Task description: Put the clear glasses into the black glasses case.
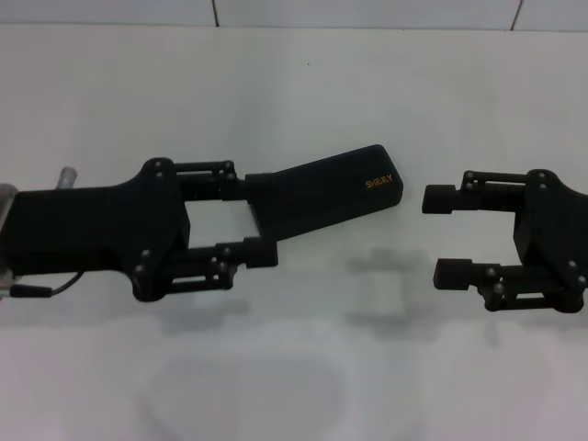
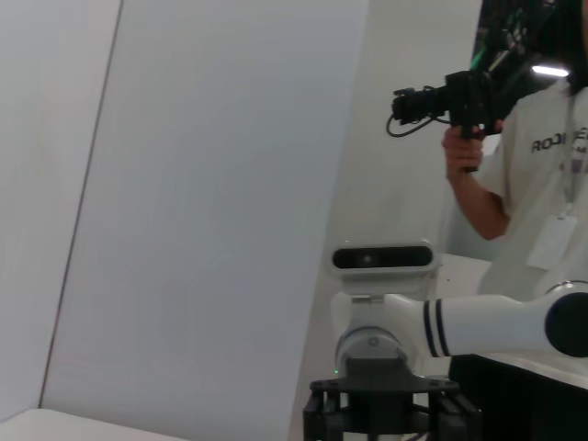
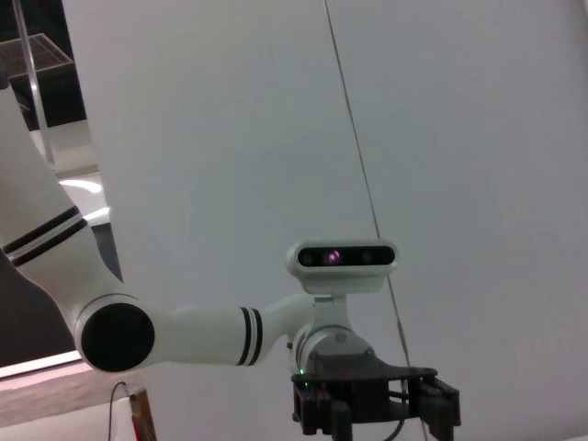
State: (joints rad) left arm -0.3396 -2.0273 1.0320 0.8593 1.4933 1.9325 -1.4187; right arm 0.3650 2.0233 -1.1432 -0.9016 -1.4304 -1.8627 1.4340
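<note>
The black glasses case (image 1: 326, 195) lies shut on the white table (image 1: 294, 92), slanted, with orange lettering near its far right end. My left gripper (image 1: 265, 218) is open at the case's left end: the upper finger overlaps that end and the lower finger sits just below its corner. My right gripper (image 1: 430, 235) is open just right of the case, apart from it, with nothing between its fingers. A faint see-through shape (image 1: 378, 289) on the table in front of the case may be the clear glasses; I cannot make them out for sure.
Soft shadows fall on the table's near part. The left wrist view looks past the right arm's wrist camera (image 2: 381, 259) to a person (image 2: 542, 175) holding a camera rig. The right wrist view shows the left arm (image 3: 184, 331) before a white wall.
</note>
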